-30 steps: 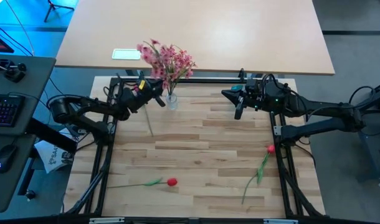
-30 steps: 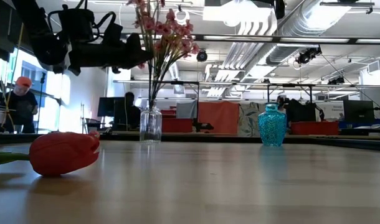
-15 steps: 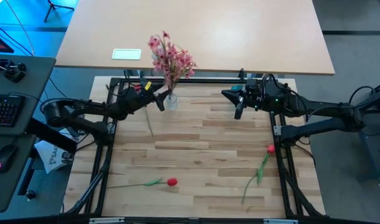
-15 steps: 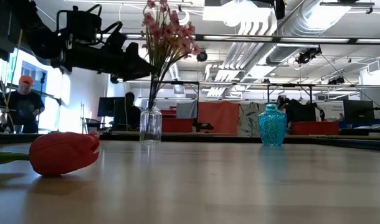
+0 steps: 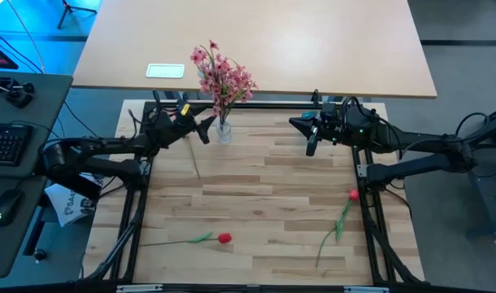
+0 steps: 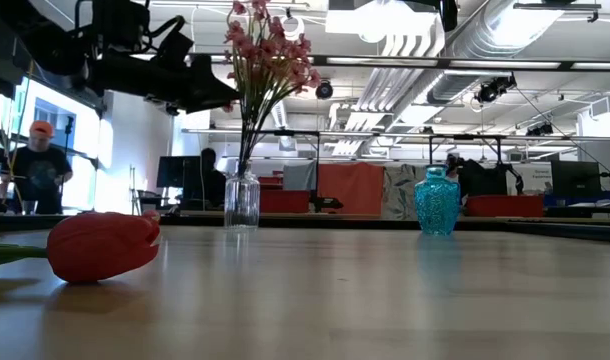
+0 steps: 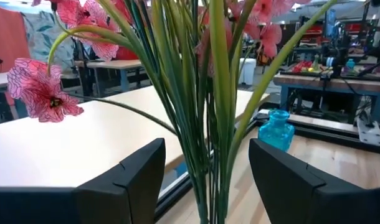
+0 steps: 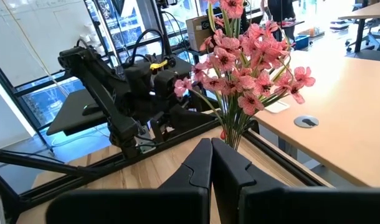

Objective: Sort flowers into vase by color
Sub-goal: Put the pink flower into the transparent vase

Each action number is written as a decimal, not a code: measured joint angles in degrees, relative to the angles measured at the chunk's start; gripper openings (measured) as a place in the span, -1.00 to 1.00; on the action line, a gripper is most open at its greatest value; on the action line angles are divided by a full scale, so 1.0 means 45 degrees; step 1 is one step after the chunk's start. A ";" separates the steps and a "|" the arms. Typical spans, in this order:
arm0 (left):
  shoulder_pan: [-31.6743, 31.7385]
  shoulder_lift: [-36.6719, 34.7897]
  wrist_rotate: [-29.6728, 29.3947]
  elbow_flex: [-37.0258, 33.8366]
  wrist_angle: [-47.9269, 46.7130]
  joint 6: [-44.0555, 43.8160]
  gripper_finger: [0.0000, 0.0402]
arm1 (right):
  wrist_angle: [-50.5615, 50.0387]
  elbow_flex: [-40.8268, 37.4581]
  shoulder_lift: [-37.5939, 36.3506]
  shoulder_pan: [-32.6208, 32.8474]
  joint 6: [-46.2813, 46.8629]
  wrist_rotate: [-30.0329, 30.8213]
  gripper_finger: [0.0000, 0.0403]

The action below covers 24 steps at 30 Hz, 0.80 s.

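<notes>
Now that the left gripper (image 5: 203, 130) has opened and let go, the pink flowers (image 5: 222, 77) stand in the clear vase (image 5: 224, 132) at twelve o'clock; the red tulips (image 5: 224, 238) remain, and the right gripper (image 5: 311, 145) waits closed.

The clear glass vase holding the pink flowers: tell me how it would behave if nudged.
The clear glass vase is narrow and small, while the pink flowers spread tall above it, so it looks top-heavy and apt to tip. Being glass on smooth wood, it would probably slide easily and could break if it fell.
</notes>
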 joint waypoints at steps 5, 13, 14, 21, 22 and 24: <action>0.0239 0.0576 0.0002 0.0508 -0.0074 -0.0181 -0.12 | -0.0013 0.0000 0.0104 0.0000 0.0000 0.0003 -1.00; 0.0715 0.1400 0.0495 0.1531 -0.0424 -0.0587 -0.55 | -0.0004 0.0002 0.0703 0.0000 0.0148 -0.0207 -1.00; 0.0717 0.1413 0.0738 0.1625 -0.0576 -0.0576 -0.61 | 0.0000 0.0002 0.0750 0.0000 0.0149 -0.0335 -1.00; 0.0688 0.1234 0.1077 0.1802 -0.1745 -0.0475 -0.96 | 0.0114 0.0005 0.0638 0.0000 -0.0408 -0.0283 -1.00; 0.0688 0.1191 0.1044 0.1802 -0.1884 -0.0439 -0.97 | 0.0212 0.0005 0.0613 0.0000 -0.0432 -0.0271 -1.00; 0.0688 0.1142 0.1016 0.1740 -0.2025 -0.0354 -0.99 | 0.0283 0.0005 0.0563 0.0000 -0.0433 -0.0262 -1.00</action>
